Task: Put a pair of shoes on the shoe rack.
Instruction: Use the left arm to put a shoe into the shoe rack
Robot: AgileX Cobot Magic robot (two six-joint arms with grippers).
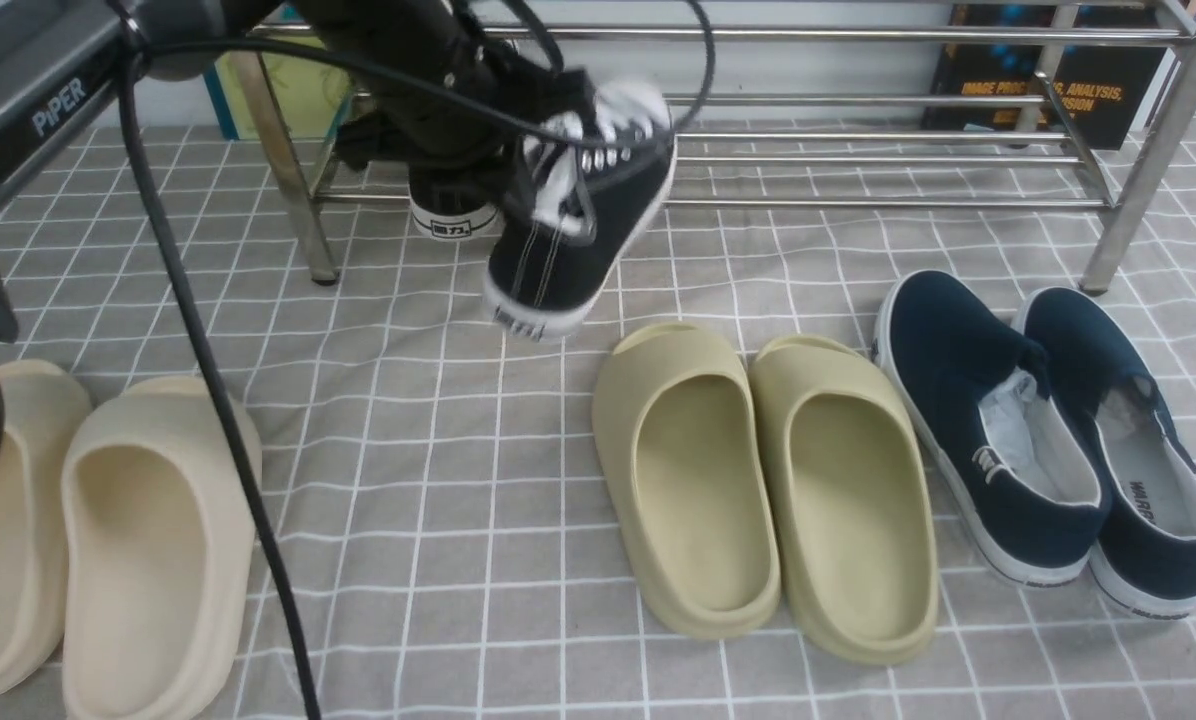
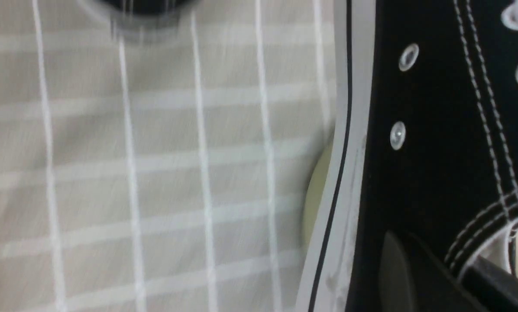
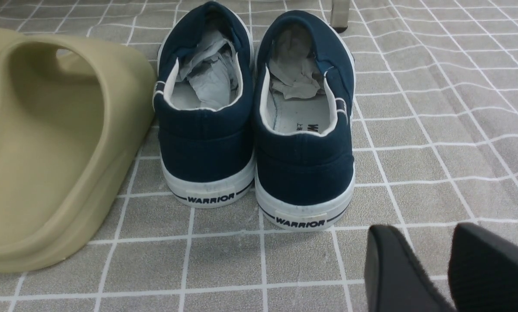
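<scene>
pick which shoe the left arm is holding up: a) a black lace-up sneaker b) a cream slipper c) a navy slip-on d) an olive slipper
a: the left gripper is clamped on the collar of the black sneaker, which is tilted heel-down in front of the shoe rack.

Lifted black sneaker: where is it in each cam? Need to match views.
Front view: black sneaker upper centre, off the cloth, heel lowest, in front of the shoe rack.
Left wrist view: black sneaker fills the right side, close up, eyelets showing.
Right wrist view: not in it.
Shared landmark: the grey checked cloth, visible in all three.
</scene>
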